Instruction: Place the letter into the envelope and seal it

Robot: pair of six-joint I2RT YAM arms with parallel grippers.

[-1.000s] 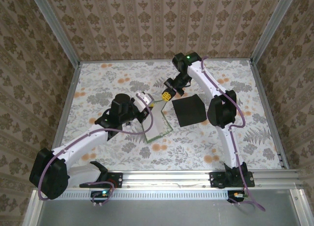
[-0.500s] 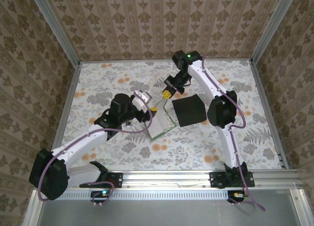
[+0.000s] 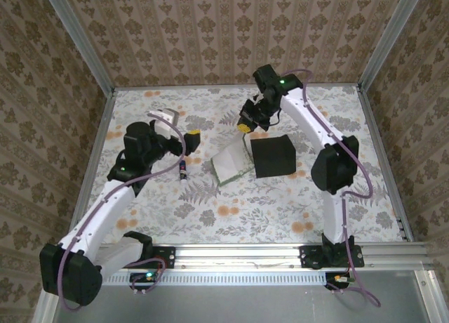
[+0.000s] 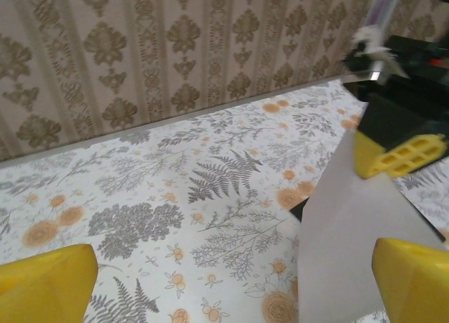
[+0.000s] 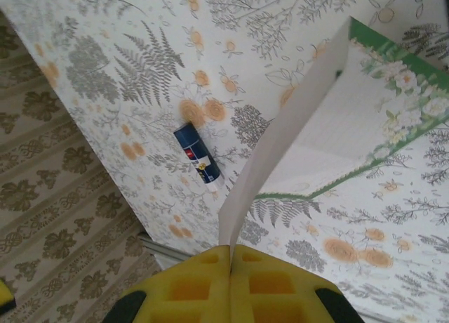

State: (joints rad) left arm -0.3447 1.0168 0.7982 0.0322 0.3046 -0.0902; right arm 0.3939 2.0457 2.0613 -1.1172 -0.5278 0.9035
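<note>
1. the right gripper (image 3: 245, 126) is pinching the upper edge of the letter (image 3: 231, 166) with its yellow pads (image 5: 231, 284) pressed together on the paper.
2. the letter is bending: one part is standing up from the table (image 3: 280, 211), and the green-bordered part is lying flat near the middle.
3. the envelope (image 3: 273, 156) is lying flat just beside the letter, on its right side.
4. the left gripper (image 3: 179, 124) is hovering to the left of the letter with its fingers (image 4: 43, 286) spread wide apart, gripping nothing.
5. a small glue stick (image 3: 183, 173) is lying on the table, between the left arm and the letter.
</note>
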